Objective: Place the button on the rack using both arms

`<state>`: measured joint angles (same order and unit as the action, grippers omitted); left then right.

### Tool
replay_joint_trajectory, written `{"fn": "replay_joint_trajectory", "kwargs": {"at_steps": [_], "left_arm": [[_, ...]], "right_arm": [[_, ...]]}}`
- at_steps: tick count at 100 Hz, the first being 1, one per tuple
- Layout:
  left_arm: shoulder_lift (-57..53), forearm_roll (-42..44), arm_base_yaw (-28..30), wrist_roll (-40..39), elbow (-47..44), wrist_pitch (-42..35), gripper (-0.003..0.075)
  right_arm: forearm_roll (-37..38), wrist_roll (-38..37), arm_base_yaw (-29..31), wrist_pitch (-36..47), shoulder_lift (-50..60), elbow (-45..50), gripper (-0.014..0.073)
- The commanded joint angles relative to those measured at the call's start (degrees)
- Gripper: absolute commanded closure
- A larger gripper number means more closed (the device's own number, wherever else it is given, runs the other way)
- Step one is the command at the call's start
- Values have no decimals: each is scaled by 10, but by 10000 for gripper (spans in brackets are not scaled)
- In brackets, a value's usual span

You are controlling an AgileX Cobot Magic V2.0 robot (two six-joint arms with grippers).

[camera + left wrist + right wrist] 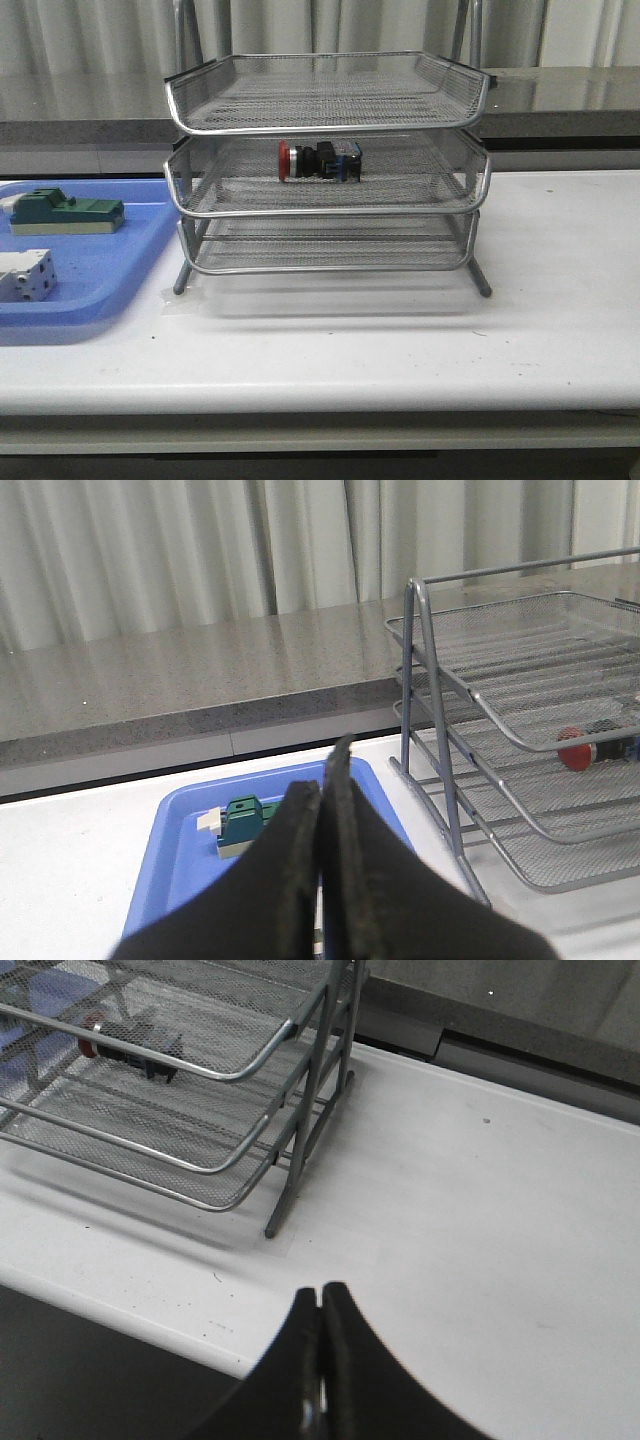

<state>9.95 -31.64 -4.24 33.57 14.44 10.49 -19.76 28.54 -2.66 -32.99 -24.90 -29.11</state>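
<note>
You see the rack (328,165) standing mid-table, three mesh tiers on a metal frame, its front feet set back from the table's (420,350) front edge with a bare white strip between. To the rack's right the tabletop runs bare to the picture's edge; to its left the blue tray (95,275) sits just beside the frame, so room on that side is tight. The tray holds a green block (66,212) and a white part (25,275), apart from each other. Behind the table runs a grey ledge (560,92) with curtains above it. The button (319,161) lies on its side in the middle tier, red cap toward the robot's left, blue block toward its right, roughly centred across the tier and resting on the mesh. The top tier's front rim overhangs it closely, and the middle tier's rim rises in front of it. Neither arm appears in the front view. Left gripper (322,790): fingers pressed together, nothing between them, held level, short of the blue tray, well apart from the button. Right gripper (321,1295): fingers likewise closed and empty, over the table's front edge right of the rack's right front foot, well apart from the button.
</note>
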Motion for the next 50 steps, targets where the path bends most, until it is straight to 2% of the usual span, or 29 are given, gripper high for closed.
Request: {"fn": "replay_joint_trajectory", "kwargs": {"at_steps": [1, 13, 35, 50], "left_arm": [[5, -9, 1, -4, 16, -42, 741], [5, -9, 1, -4, 16, -42, 741], [5, -9, 1, -4, 16, -42, 741], [5, -9, 1, -4, 16, -42, 741]], "right_arm": [[-9, 0, 3, 53, 3, -4, 651], [20, -36, 1, 79, 26, 28, 651], [141, -208, -21, 153, 92, 115, 651], [179, -258, -24, 195, 144, 168, 651]]}}
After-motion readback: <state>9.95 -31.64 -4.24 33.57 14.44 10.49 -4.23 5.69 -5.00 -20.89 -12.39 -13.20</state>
